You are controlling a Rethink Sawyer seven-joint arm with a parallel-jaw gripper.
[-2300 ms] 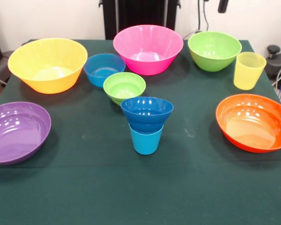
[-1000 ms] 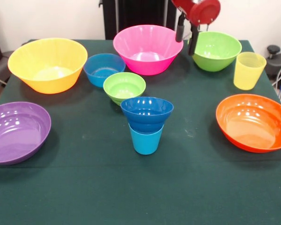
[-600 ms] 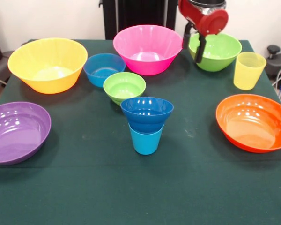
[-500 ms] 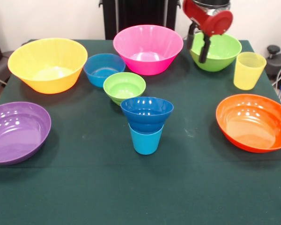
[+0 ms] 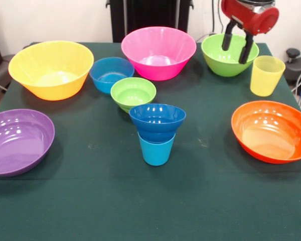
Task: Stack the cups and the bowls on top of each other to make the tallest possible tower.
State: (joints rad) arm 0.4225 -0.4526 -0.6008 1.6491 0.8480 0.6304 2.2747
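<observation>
At the table's middle a light blue cup (image 5: 156,149) stands upright with a small dark blue bowl (image 5: 157,120) resting in its mouth. The yellow cup (image 5: 266,75) stands alone at the right, beside the green bowl (image 5: 229,53). My red gripper (image 5: 237,46) hangs open over that green bowl, just left of the yellow cup and above its rim, with nothing between its black fingers (image 5: 226,40). A small lime green bowl (image 5: 133,93) and a light blue bowl (image 5: 111,74) sit just behind the blue stack.
A yellow-orange bowl (image 5: 51,69) and a purple bowl (image 5: 17,140) stand on the left. The pink bowl (image 5: 158,51) is at the back centre and an orange bowl (image 5: 271,130) at the right edge. Dark green cloth (image 5: 140,201) covers the table.
The gripper came into view from the top, dipped beside the pink bowl, then moved right across the green bowl toward the yellow cup. Cups and bowls have not moved.
</observation>
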